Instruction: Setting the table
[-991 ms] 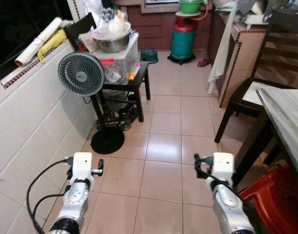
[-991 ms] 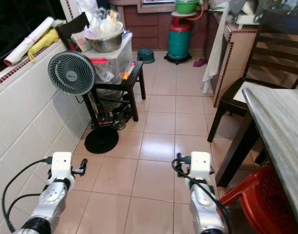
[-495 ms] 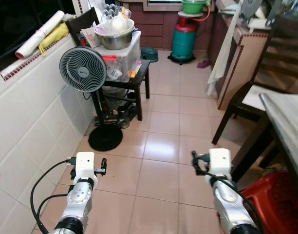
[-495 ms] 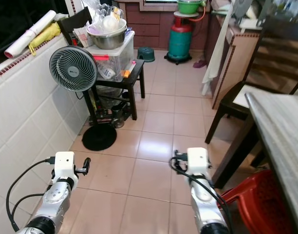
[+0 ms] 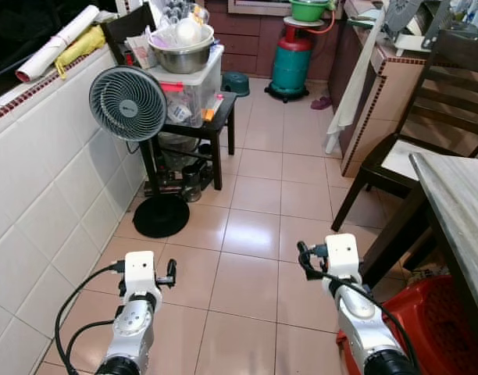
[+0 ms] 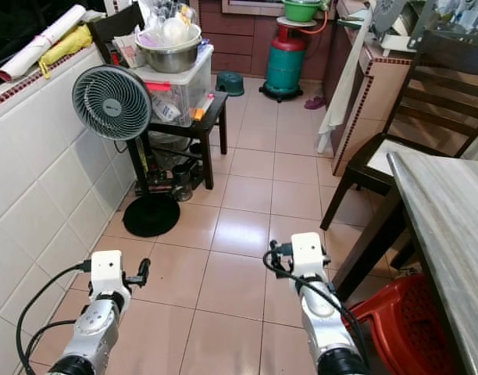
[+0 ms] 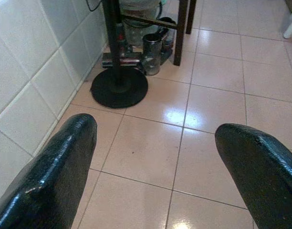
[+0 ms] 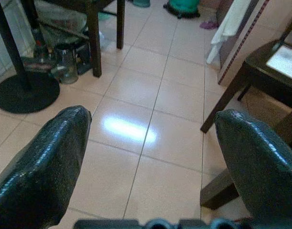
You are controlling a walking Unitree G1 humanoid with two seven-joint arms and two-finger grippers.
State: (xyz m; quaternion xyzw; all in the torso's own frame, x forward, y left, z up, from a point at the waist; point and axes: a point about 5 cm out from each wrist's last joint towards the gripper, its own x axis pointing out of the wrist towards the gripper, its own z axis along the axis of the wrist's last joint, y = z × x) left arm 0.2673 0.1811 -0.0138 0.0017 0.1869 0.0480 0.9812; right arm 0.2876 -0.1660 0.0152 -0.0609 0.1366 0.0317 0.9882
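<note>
A grey stone-topped dining table (image 5: 464, 195) runs along my right side, with a dark wooden chair (image 5: 415, 141) at its far end. My left gripper (image 7: 155, 157) is held low over the tiled floor, open and empty. My right gripper (image 8: 151, 152) is also open and empty, low beside the table's leg. At the back left, a steel bowl (image 5: 182, 55) piled with white dishes rests on a clear plastic bin on a small dark table (image 5: 210, 123).
A standing fan (image 5: 128, 104) with a round black base (image 5: 162, 216) stands by the tiled left wall. A red plastic stool (image 5: 438, 328) sits under the table at my right. A green gas cylinder (image 5: 290, 66) stands at the back. Tiled floor stretches ahead.
The camera has turned and shifted slightly; the fan and small table sit about as far off as before, a little further left in the view. Both arms stay in the same pose with fingers open.
</note>
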